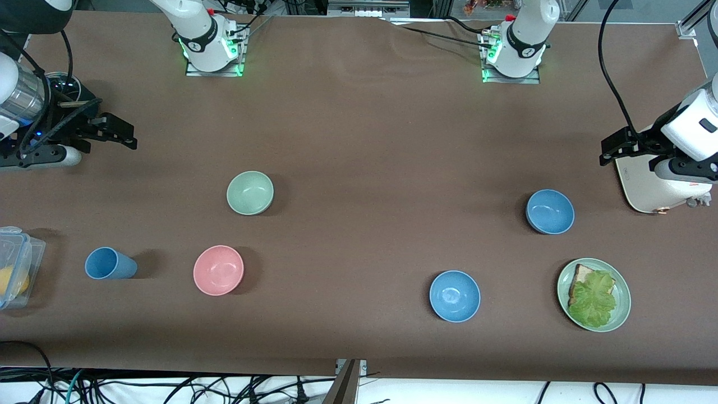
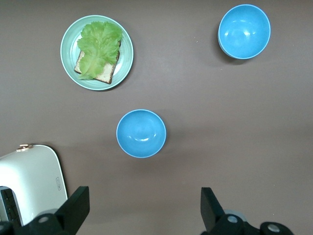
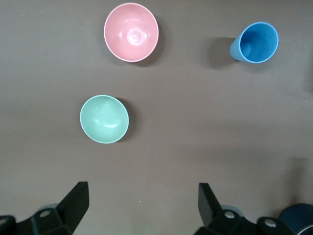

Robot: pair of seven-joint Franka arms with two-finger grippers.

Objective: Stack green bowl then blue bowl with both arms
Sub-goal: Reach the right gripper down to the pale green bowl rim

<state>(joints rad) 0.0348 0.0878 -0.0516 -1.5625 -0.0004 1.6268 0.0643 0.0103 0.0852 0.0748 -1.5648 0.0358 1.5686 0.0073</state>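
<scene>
The green bowl [image 1: 250, 192] sits upright on the brown table toward the right arm's end; it also shows in the right wrist view [image 3: 104, 119]. Two look-alike blue bowls stand toward the left arm's end: one [image 1: 550, 211] farther from the front camera, one [image 1: 455, 295] nearer. Both show in the left wrist view [image 2: 141, 133] [image 2: 244, 31]. My right gripper [image 1: 124, 134] [image 3: 143, 196] is open and empty, up over the right arm's end of the table. My left gripper [image 1: 607, 150] [image 2: 143, 198] is open and empty, up beside the toaster.
A pink bowl [image 1: 218, 270] and a blue cup [image 1: 109, 264] lie nearer the front camera than the green bowl. A green plate [image 1: 621, 314] with bread and lettuce, a white toaster [image 1: 653, 188] and a clear box [image 1: 14, 269] stand near the table's ends.
</scene>
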